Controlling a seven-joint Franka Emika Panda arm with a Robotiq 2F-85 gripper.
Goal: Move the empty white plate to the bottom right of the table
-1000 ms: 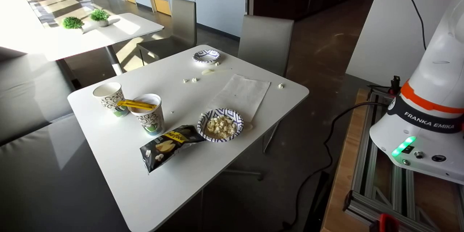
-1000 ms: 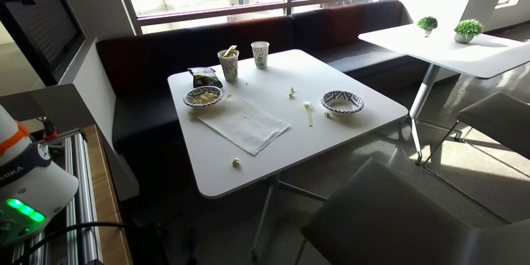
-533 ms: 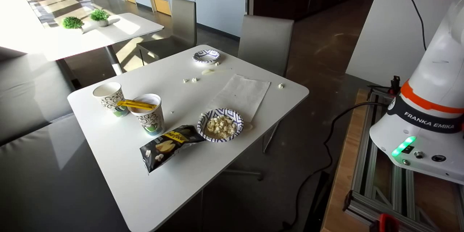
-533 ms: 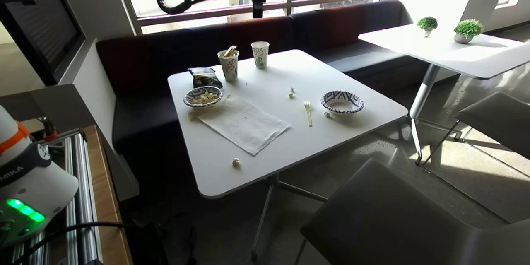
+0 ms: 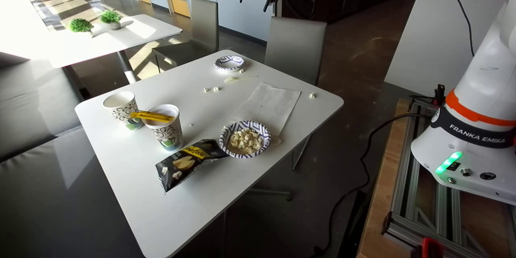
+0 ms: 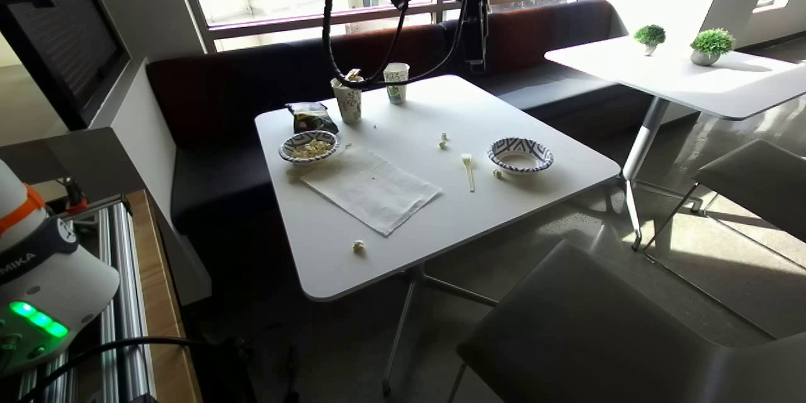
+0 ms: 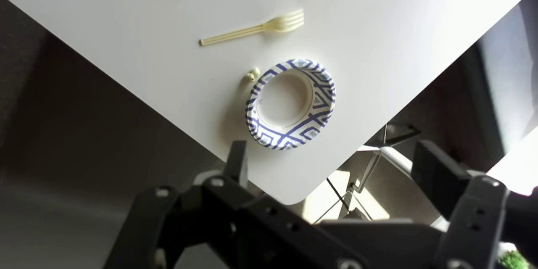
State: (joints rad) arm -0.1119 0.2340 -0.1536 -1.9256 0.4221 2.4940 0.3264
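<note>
Judging by how things lie, the task is at its approach stage: the empty paper bowl (image 7: 290, 104) with the blue geometric rim, evidently the "empty white plate", sits upright on the white table (image 6: 409, 132) near a rounded corner, a piece of popcorn (image 7: 252, 75) just beside it and a pale plastic fork (image 7: 262, 28) lying near. It is not yet gripped, so lowering, grasping, carrying toward the bottom right and releasing all seem to be left. The jaws of the Robotiq gripper (image 5: 254, 3) are spread wide apart, as the wrist view and an exterior view agree, with nothing between them; neither of its fingers (image 7: 237, 162) touches the bowl or the table. In an exterior view the gripper is a dark shape against the booth bench (image 6: 541, 38), above the table's level, and its exact height over the bowl is hard to judge.
</note>
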